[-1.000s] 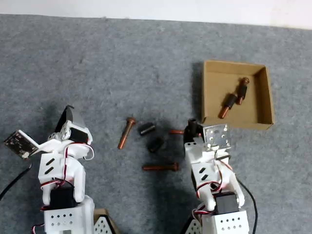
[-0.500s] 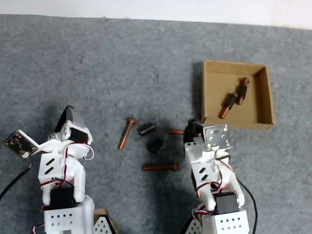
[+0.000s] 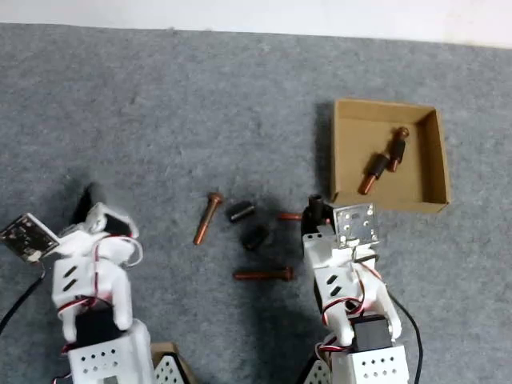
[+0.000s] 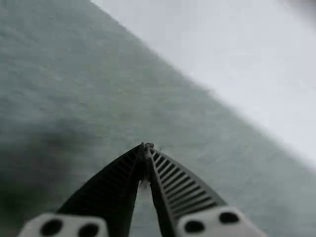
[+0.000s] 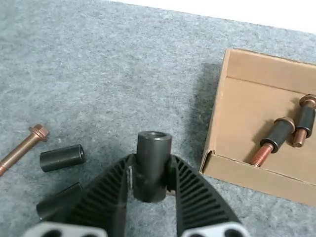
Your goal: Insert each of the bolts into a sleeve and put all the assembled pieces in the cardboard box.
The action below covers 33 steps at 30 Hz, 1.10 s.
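My right gripper [image 3: 314, 210] [image 5: 152, 165] is shut on an upright black sleeve [image 5: 153, 163], just left of the cardboard box [image 3: 390, 205] [image 5: 247, 111]. A copper bolt tip [image 3: 289, 215] pokes out beside it. Two bolts lie loose on the carpet, one [image 3: 207, 218] [image 5: 22, 147] to the left and one [image 3: 264, 274] in front. Two loose black sleeves [image 3: 242, 212] [image 3: 255, 237] lie between them, also in the right wrist view [image 5: 62, 158] [image 5: 58, 201]. The box holds two assembled pieces [image 3: 374, 172] [image 3: 397, 148]. My left gripper [image 3: 88, 196] [image 4: 146, 149] is shut and empty at the far left.
Grey carpet covers the table up to a white wall at the far edge. Open carpet lies between the left arm and the loose parts, and beyond the box.
The left arm has swung leftward, so its gripper now sits farther from the loose parts. The right arm and the sleeve it holds have not moved.
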Each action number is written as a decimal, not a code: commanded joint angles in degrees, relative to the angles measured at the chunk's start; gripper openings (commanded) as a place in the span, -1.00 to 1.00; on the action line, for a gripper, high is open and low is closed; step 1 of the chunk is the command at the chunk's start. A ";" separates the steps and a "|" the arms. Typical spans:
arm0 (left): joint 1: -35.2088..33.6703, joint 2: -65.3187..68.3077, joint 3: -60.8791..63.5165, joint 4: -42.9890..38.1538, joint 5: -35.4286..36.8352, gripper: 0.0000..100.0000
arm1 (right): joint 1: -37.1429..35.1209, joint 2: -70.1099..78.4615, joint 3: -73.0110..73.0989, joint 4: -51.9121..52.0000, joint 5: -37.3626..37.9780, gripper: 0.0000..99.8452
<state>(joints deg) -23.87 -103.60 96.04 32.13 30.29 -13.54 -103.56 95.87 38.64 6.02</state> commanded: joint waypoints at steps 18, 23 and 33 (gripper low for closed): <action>20.62 9.98 -14.81 13.80 -35.08 -0.99 | 0.22 -1.36 4.18 -1.19 0.44 -0.99; 30.64 37.76 -21.32 2.20 -40.79 -0.98 | 0.22 -1.36 4.18 -1.19 0.44 -0.99; 33.71 93.14 -50.33 -0.70 -40.79 -0.74 | 0.22 -1.36 4.26 -1.19 0.44 -0.99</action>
<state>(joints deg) 8.92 -24.13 55.78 29.93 -10.15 -13.54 -103.56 95.87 38.64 6.02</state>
